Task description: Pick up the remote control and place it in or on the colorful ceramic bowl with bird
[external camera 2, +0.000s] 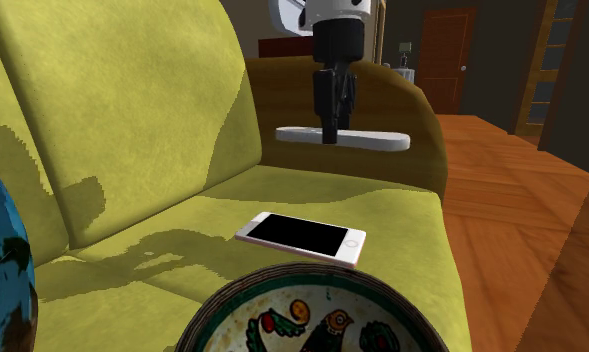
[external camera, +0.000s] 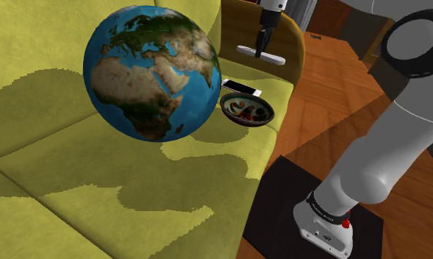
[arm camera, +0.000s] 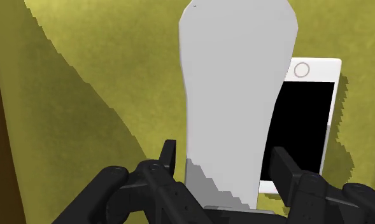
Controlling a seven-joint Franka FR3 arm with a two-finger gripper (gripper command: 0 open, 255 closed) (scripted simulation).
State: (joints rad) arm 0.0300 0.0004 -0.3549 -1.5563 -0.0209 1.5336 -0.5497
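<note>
We see the gripper [external camera: 260,50] clenched on the remote control [external camera: 261,56], a plain pale-grey slab with rounded ends. It is held in the air above the armrest end of the sofa seat [external camera: 97,176], clear of the cushion. In the second exterior view the gripper [external camera 2: 330,125] points straight down. The remote control [external camera 2: 374,141] lies level across it, with a longer part sticking out toward that view's right. In the wrist view the 2 black fingers [arm camera: 169,159] press against the long sides of the remote control [arm camera: 237,95] near its middle.

On the yellow-green cushion below lies 1 smartphone [external camera 2: 302,237], flat with its black screen up. In the wrist view the smartphone [arm camera: 304,121] is partly covered by the raised remote control.

The colourful bowl [external camera: 247,112] sits upright at the seat's front corner by the brown armrest [external camera: 294,40]. It has a dark outer wall, and a bird and leaves are painted inside. The smartphone [external camera: 241,88] lies just beside the bowl [external camera 2: 282,285], on the armrest side; we cannot tell whether they touch. The remote control is above the stretch of seat behind the bowl, not over it.

A large Earth globe [external camera: 152,70] stands on the seat, toward the shoulder view's left. A wooden floor [external camera: 332,96] runs past the sofa's end.
</note>
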